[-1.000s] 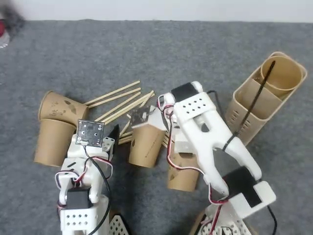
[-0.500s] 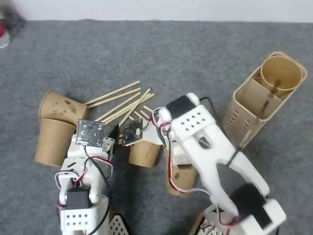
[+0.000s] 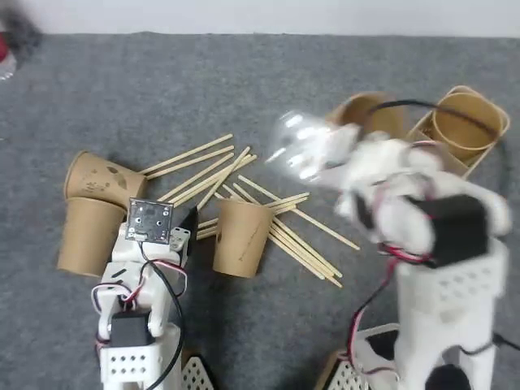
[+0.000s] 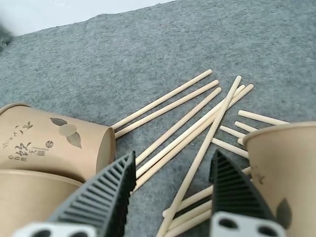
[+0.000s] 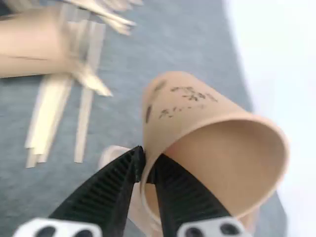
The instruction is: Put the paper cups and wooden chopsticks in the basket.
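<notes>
- White right arm (image 3: 390, 187): smeared in the high view, joints can't be told apart.
- Beige slotted plastic basket (image 3: 504, 116): near side hidden behind that arm.
- Tan paper cup (image 3: 366, 114) at the basket: lower part lost in the arm's blur.
- Pale wooden chopsticks (image 5: 59, 113): blurred in the right wrist view, count unclear.
- Two printed paper cups (image 4: 49, 143) lying side by side: cut by the left wrist view's edge, nearer one partly behind the left gripper (image 4: 174, 158).
- Red object (image 3: 4, 49): cut by the high view's edge, can't identify.

A grey felt-like mat (image 3: 268, 89) spreads beneath and ahead of the left gripper (image 4: 174, 157). Beyond the mat's far edge, well ahead of that gripper, runs a white strip (image 3: 268, 15). A small red object (image 3: 3, 49), blurred, sits far off to the gripper's left.
</notes>
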Robot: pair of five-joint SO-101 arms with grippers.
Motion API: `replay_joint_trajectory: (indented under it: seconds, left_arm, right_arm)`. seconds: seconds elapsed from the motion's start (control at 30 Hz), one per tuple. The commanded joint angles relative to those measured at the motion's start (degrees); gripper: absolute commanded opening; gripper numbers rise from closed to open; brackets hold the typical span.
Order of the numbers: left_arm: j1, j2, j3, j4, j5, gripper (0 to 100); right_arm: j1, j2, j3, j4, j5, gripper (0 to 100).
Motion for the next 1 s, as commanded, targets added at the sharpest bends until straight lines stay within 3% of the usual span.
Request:
replay_joint_trajectory:
  seconds: [0.0, 0.13, 0.27, 0.73, 0.9, 0.97]
  left_arm:
    - [0.53, -0.79, -0.4, 0.0, -0.53, 24]
    - [0.53, -0.79, -0.4, 0.0, -0.53, 24]
    - [0.53, -0.79, -0.4, 0.09, -0.53, 24]
    - [0.44, -0.79, -0.4, 0.18, -0.53, 24]
    - [0.44, -0.79, -0.4, 0.0, -0.53, 24]
    - [0.44, -0.79, -0.4, 0.0, -0.53, 24]
  right_arm:
    - [14.11, -1.63, -5.54, -2.15, -0.53, 0.8]
    - [25.8, -1.63, -5.54, -6.02, 1.93, 0.8]
    - [30.2, 0.4, -5.45, -7.16, 5.63, 0.8]
    - [28.88, 16.4, -5.89, -7.16, 5.19, 0.8]
    - [23.87, 16.4, -5.89, -8.4, -0.62, 1.1]
    - [22.2, 16.4, -5.89, -9.1, -2.2, 5.7]
